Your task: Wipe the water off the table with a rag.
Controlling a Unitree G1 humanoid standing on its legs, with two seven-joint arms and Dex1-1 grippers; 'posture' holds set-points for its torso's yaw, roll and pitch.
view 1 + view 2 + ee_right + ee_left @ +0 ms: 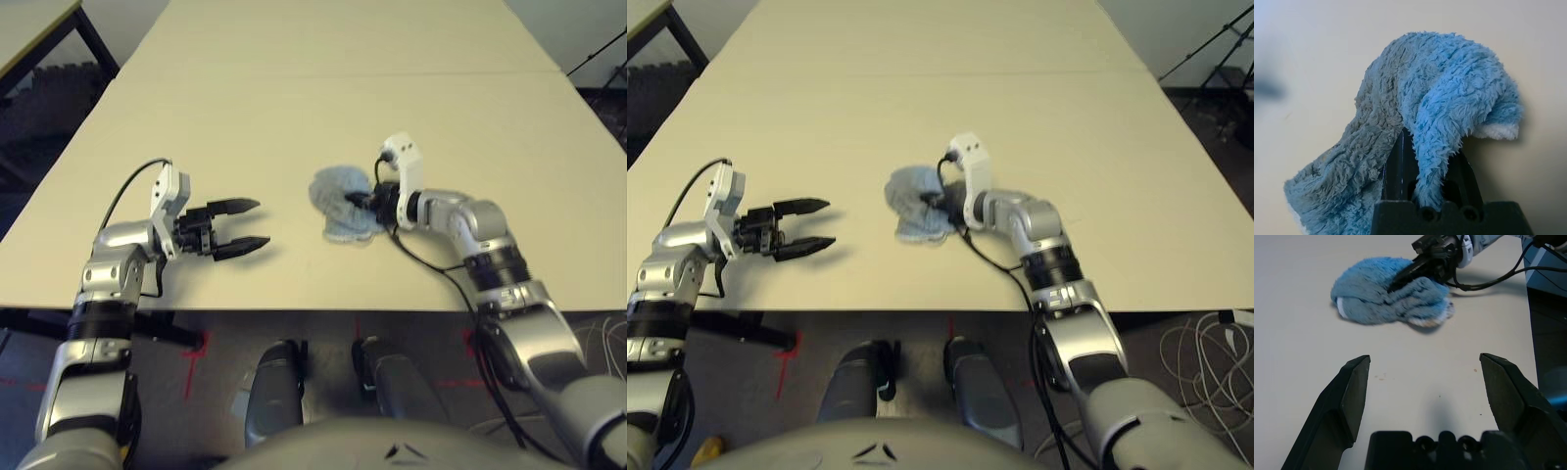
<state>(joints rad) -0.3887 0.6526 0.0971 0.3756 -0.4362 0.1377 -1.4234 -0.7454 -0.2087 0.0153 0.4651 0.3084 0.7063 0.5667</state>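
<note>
1. The rag (343, 203) is bunched into a lump on the table (294, 108), its long axis running from the far left toward the right gripper (359, 202).
2. The right gripper's fingertips are buried in the rag's folds, clamped on it.
3. The rag is fuzzy blue-grey with whitish edges.
4. The left gripper (245, 225) is held spread apart, well to the left of the rag.
</note>
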